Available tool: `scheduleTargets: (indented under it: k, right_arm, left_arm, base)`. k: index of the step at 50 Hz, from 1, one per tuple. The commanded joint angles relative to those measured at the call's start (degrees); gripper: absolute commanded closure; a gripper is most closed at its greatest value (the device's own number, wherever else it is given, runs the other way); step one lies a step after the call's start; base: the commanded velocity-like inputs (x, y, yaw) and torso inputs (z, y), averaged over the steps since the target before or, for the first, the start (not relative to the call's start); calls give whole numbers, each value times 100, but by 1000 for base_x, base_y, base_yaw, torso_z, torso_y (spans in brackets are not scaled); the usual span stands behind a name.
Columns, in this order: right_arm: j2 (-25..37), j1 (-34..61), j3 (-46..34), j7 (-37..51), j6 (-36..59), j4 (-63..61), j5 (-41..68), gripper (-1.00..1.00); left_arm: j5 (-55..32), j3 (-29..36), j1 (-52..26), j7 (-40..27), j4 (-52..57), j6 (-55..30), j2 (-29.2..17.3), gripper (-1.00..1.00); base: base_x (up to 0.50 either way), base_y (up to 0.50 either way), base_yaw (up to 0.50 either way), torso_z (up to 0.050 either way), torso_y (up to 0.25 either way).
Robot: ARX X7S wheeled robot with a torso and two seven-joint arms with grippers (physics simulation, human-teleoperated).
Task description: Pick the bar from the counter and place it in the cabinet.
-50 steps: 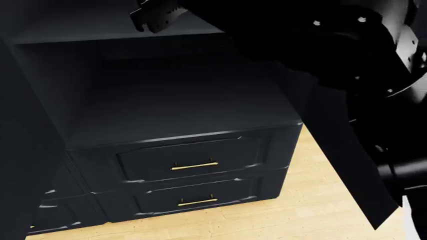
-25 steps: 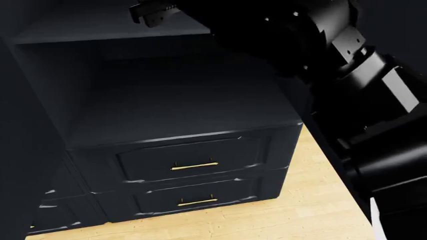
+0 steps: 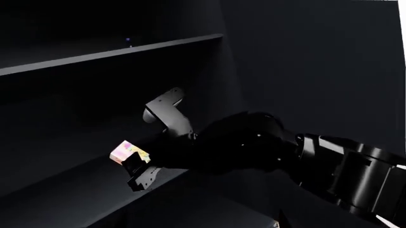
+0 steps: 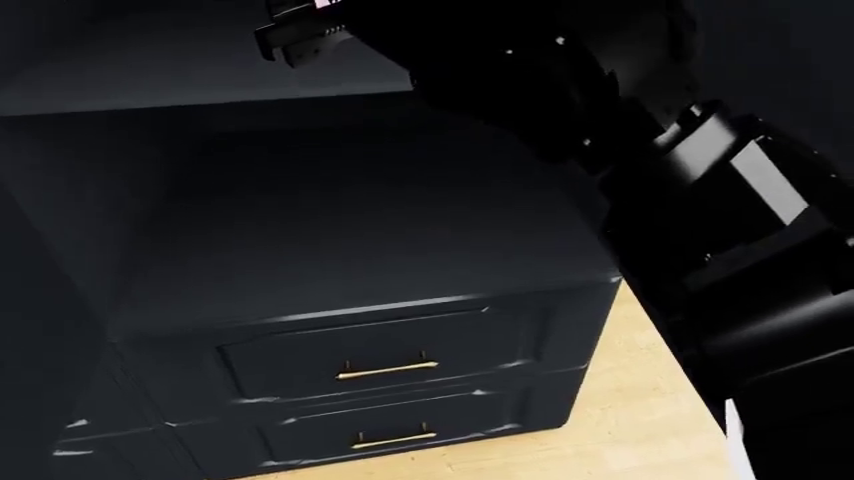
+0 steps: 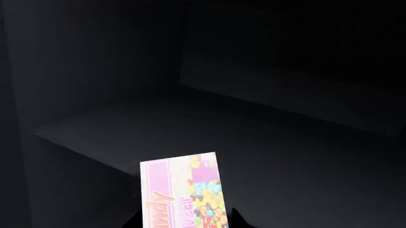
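Note:
The bar (image 5: 184,190), a pink packet printed with coloured candies, is clamped in my right gripper (image 5: 187,223), whose dark fingers (image 5: 136,221) show on both sides of it. It hangs just above a dark shelf (image 5: 254,142) inside the cabinet (image 4: 387,330). From the left wrist view, the right gripper (image 3: 140,164) reaches into the recess with the bar (image 3: 129,153) at its tip, over the shelf's front part. At the top edge of the head view only the right gripper (image 4: 296,28) and a pink sliver of the bar (image 4: 324,3) show. The counter is out of view. My left gripper appears only as fingertips at the bottom edge of the left wrist view.
Below the recess are two drawers with brass handles (image 4: 387,370). A higher shelf board (image 3: 108,52) runs above the gripper. The cabinet's side wall (image 3: 304,71) stands close beside the right arm (image 4: 641,150). Light wooden floor (image 4: 641,400) lies to the right.
The head view has tilted up, so the drawers sit lower in it. The right arm is in about the same place at the upper right of the view, still holding the bar.

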Motion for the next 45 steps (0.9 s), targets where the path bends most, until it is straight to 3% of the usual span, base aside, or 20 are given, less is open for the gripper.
scheduleTargets:
  k: [1, 20, 41, 45]
  right_arm:
    - [-74, 1, -115, -60, -54, 42, -48, 100]
    - [-76, 47, -321, -12, -152, 52, 124, 100]
    - [-19, 89, -491, 18, -60, 49, 306, 100]
    - [-7, 116, -522, 25, -42, 28, 329, 100]
  left_arm:
    - [-10, -30, 23, 22, 11, -9, -40, -100]
    - [-19, -51, 46, 40, 16, -34, -85, -100]
    - [-53, -39, -14, 10, -16, -34, -45, -100]
    - [-55, -40, -19, 5, -16, -28, -42, -100]
  base:
    - [455, -71, 195, 0, 0]
    - [408, -50, 279, 0, 1]
    - [472, -31, 134, 0, 1]
    - [58, -3, 31, 0, 3]
